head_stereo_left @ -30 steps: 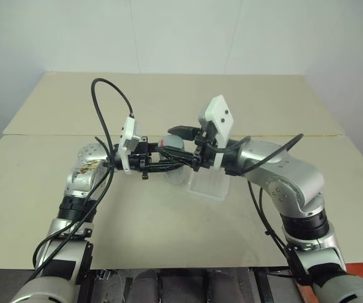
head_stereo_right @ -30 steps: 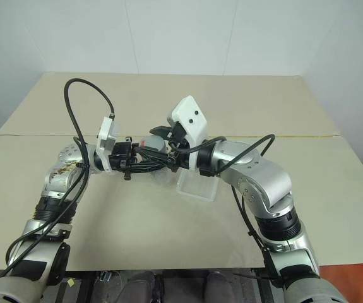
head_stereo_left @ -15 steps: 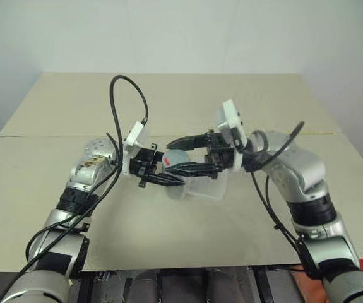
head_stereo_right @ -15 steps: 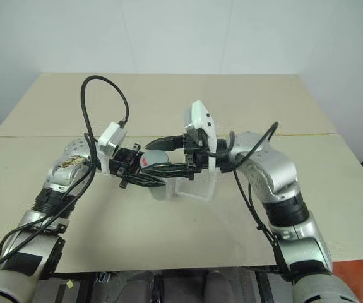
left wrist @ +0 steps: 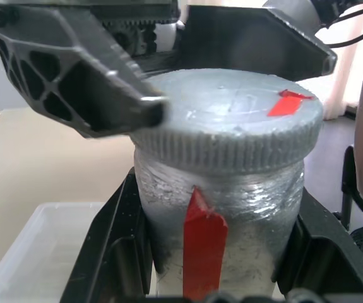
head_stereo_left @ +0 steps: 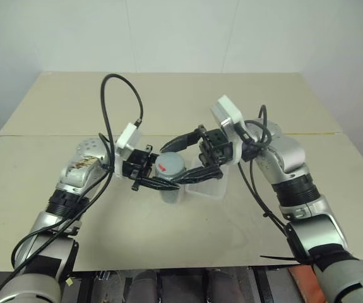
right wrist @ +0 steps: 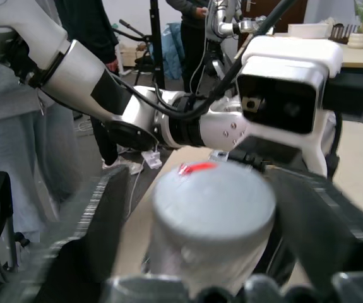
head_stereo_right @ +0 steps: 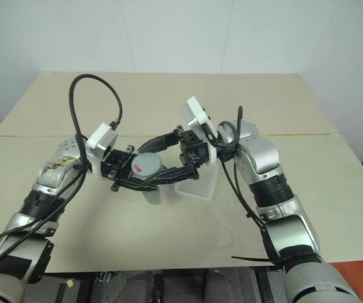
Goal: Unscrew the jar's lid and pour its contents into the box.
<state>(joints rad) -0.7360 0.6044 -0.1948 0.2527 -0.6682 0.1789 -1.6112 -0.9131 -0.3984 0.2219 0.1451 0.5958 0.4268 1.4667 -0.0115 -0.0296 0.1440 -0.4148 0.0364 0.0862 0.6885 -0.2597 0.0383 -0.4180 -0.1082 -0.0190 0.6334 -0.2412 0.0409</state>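
Note:
The jar (head_stereo_left: pixel 170 192) stands upright above the table, and my left gripper (head_stereo_left: pixel 162 178) is shut on its silvery body from the left. In the left wrist view the jar (left wrist: pixel 222 208) sits between my left fingers (left wrist: pixel 108 252). The grey lid (head_stereo_left: pixel 170 165), with a red mark on top, is on the jar. My right gripper (head_stereo_left: pixel 170 165) reaches in level from the right and is open, one finger on each side of the lid (right wrist: pixel 213 196). The clear box (head_stereo_left: pixel 208 187) lies on the table just right of the jar. The contents are hidden.
The tan table (head_stereo_left: pixel 168 240) has a seam across it behind the arms. Cables loop above both wrists. In the right wrist view, people (right wrist: pixel 99 31) and equipment stand beyond the table's left side.
My right gripper is still at the lid, and its fingers have spread wider. The left gripper has drawn the jar slightly nearer, still shut on it.

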